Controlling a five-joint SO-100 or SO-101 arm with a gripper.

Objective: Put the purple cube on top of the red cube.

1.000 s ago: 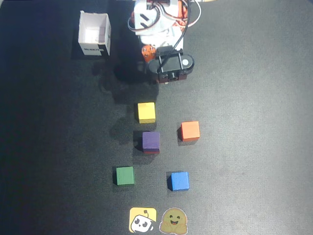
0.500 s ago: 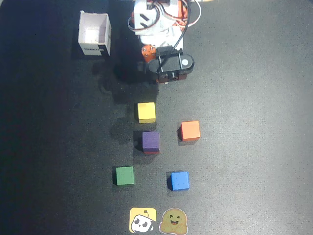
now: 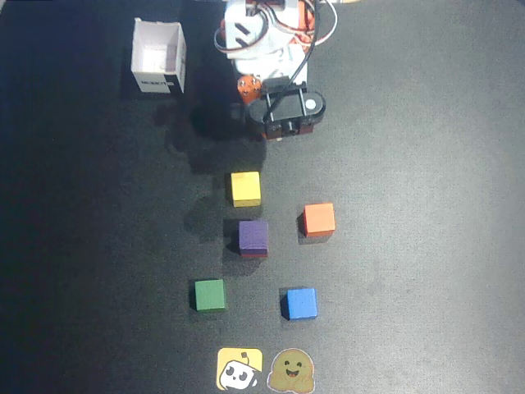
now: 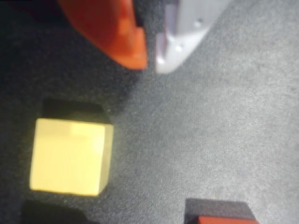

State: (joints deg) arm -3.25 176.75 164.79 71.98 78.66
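The gripper (image 4: 150, 63), empty with its tips almost closed, hangs in the overhead frame's upper middle. The purple cube (image 3: 253, 235) sits centre-frame atop the red cube (image 3: 254, 255); any bump could topple it.

From my overhead feed, the arm base (image 3: 262, 41) sits at the top centre of the frame, with an open box (image 3: 158, 57) to its left. The gripper (image 3: 283, 123) hangs just below the base, above a bare patch of the mat (image 3: 426, 246). Below that, near frame centre, the first cube (image 3: 245, 188) lies directly above the purple cube (image 3: 253, 235), which sits on top of the red cube (image 3: 254, 255). Another cube (image 3: 318, 219) lies to the right of the stack. Lower down, one cube (image 3: 210, 295) lies lower left and one (image 3: 301, 303) lower right. Two stickers (image 3: 264, 370) sit side by side at the bottom edge.
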